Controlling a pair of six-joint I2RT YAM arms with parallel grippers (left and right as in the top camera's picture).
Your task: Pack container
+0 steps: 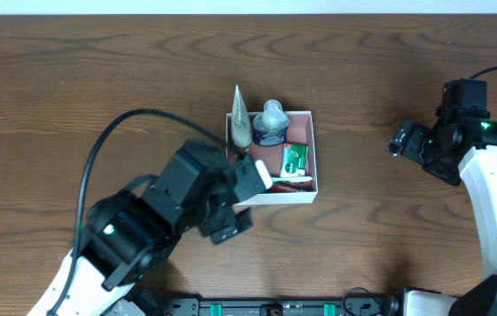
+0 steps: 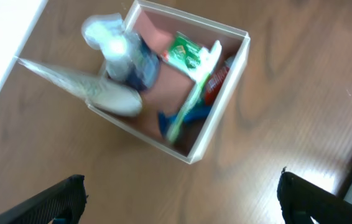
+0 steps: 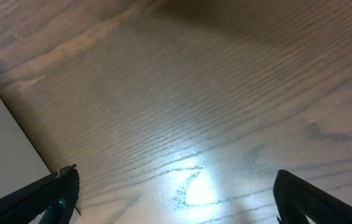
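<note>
Overhead view: the container (image 1: pixel 288 195) sits near the middle of the brown wooden table (image 1: pixel 99 70). It is a white box with a reddish floor. Inside it stand a clear bottle (image 1: pixel 270 123) with a blue part and a pale pointed tube (image 1: pixel 241 118) that sticks out over the far wall. A green packet (image 1: pixel 295 158) lies on the floor of the box, and a white toothbrush (image 1: pixel 291 179) lies next to the near wall. The left gripper (image 1: pixel 241 197) is at the near left corner of the box, with one black finger over the rim. It holds nothing. The right gripper (image 1: pixel 404 142) is far off to the right, well apart from the box. From up here I cannot tell how its fingers stand.

Left wrist view: the container (image 2: pixel 224 99) is below the camera and a bit blurry. I can see the bottle (image 2: pixel 126 53), the tube (image 2: pixel 83 84), the green packet (image 2: pixel 185 53), the toothbrush (image 2: pixel 191 93), something blue (image 2: pixel 185 118) and something red (image 2: pixel 218 78). The left gripper (image 2: pixel 179 186) has its fingers (image 2: pixel 58 199) spread wide apart, with only table between them.

Right wrist view: the right gripper (image 3: pixel 176 186) hangs over bare table (image 3: pixel 194 93). Its fingers (image 3: pixel 51 193) are spread wide and hold nothing. A flat pale thing (image 3: pixel 2 143) shows at the left edge, and I cannot tell what it is
</note>
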